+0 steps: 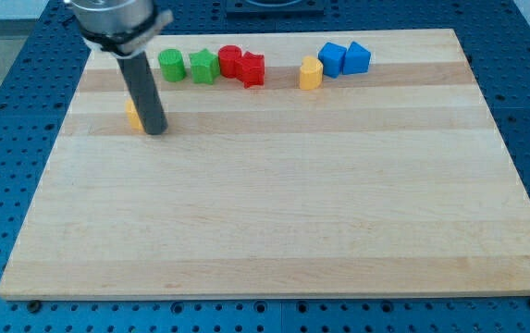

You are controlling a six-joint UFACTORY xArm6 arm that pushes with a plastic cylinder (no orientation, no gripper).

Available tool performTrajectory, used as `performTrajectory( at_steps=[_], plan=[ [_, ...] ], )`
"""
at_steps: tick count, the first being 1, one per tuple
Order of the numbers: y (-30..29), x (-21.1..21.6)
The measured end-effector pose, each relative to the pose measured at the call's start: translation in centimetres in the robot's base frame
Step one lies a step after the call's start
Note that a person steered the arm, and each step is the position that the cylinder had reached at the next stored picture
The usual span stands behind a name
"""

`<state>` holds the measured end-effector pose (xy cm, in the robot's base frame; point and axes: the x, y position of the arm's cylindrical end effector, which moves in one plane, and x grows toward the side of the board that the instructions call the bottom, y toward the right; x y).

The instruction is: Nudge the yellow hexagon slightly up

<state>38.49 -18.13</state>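
Observation:
A yellow block point(132, 115) lies near the board's upper left, mostly hidden behind my rod, so its shape cannot be made out. My tip point(155, 130) rests on the board right against that block's right side, slightly below it. A second yellow block point(311, 73) with a heart shape stands in the top row, just left of two blue blocks.
Along the top of the wooden board point(274, 222) stand a green cylinder point(171, 65), a green star-like block point(203, 67), a red cylinder point(231, 60) touching a red star-like block point(252, 69), a blue block point(332, 58) and a blue triangular block point(357, 58).

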Motion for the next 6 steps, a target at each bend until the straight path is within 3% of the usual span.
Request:
performTrajectory(
  at_steps=[1, 2, 3, 4, 5, 6],
  plan=[
    [-1.5, -3.0],
    [-1.6, -2.7],
    [-3.3, 0.6],
    [-8.0, 0.6],
    [-10.2, -2.1],
    [-7.3, -2.5]
  ],
)
